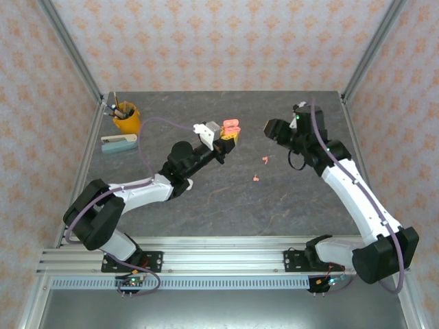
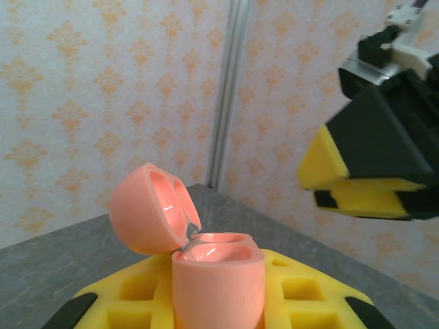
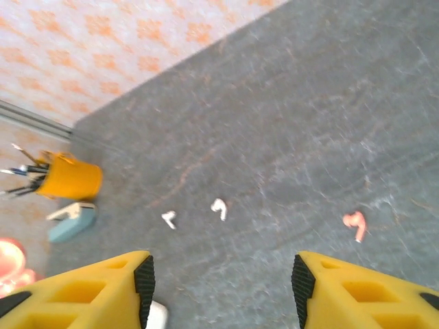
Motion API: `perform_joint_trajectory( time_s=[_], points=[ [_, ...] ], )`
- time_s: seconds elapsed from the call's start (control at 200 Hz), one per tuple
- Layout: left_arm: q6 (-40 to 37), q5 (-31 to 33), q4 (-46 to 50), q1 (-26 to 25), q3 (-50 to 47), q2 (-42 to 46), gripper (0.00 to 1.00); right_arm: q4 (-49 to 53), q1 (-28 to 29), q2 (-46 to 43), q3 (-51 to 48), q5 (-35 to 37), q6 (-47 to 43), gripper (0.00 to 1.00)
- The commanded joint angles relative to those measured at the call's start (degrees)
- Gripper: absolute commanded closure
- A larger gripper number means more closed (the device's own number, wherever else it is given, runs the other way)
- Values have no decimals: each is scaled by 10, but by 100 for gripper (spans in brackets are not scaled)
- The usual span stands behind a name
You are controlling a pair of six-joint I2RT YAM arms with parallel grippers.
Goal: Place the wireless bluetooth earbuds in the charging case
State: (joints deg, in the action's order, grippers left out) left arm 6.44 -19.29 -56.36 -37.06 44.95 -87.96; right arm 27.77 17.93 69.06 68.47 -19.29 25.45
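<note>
Left fingers (image 2: 305,291) are pinching the salmon charging case (image 2: 218,277) by its lower body, held up off the bench (image 1: 206,199) around mid-bench. The case sits upright with its opening facing up. Its lid (image 2: 147,209) is swung back on the hinge, to the left in the left wrist view, with the hollow side showing. The two wells sit one behind the other, so the case's long axis runs away from the camera in that view.

Right fingers (image 3: 103,291) are spread with nothing between them, hovering just right of the case and facing it.

Earbuds are all loose on the bench:
- Two salmon earbuds (image 1: 263,160) (image 1: 255,178) lie flat between the arms, nearer the right one and close together. In the right wrist view, one (image 3: 355,223) has its head up-left and its stem running down-right.
- Two white earbuds (image 3: 219,208) (image 3: 169,219) lie flat, near each other and well apart from the salmon one. Their stems look roughly parallel, slanting down-right, though they're too small to be sure.

A white rounded object (image 3: 156,315) sits just beside one right finger, possibly a second case.

The bench is dark grey with a stone look. At the far left are a yellow pen cup (image 1: 127,118) and a pale blue stapler-like item (image 1: 119,142) beside it. The walls (image 1: 219,41) have pale wallpaper with an orange motif, and aluminium posts (image 2: 230,89) stand at the corners.
</note>
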Motion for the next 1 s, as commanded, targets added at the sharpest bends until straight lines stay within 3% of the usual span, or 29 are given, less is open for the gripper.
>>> perform_joint_trajectory(
  time_s=[0.0, 0.28, 0.996],
  points=[
    [60, -56, -94, 6, 21, -22, 100, -38, -24, 10, 8, -136, -9, 44],
    [147, -131, -168, 18, 66, -75, 100, -143, -40, 8, 0, -296, 19, 48],
    [182, -152, -163, 14, 109, -114, 100, -168, -40, 48, 32, -325, 30, 59]
  ],
)
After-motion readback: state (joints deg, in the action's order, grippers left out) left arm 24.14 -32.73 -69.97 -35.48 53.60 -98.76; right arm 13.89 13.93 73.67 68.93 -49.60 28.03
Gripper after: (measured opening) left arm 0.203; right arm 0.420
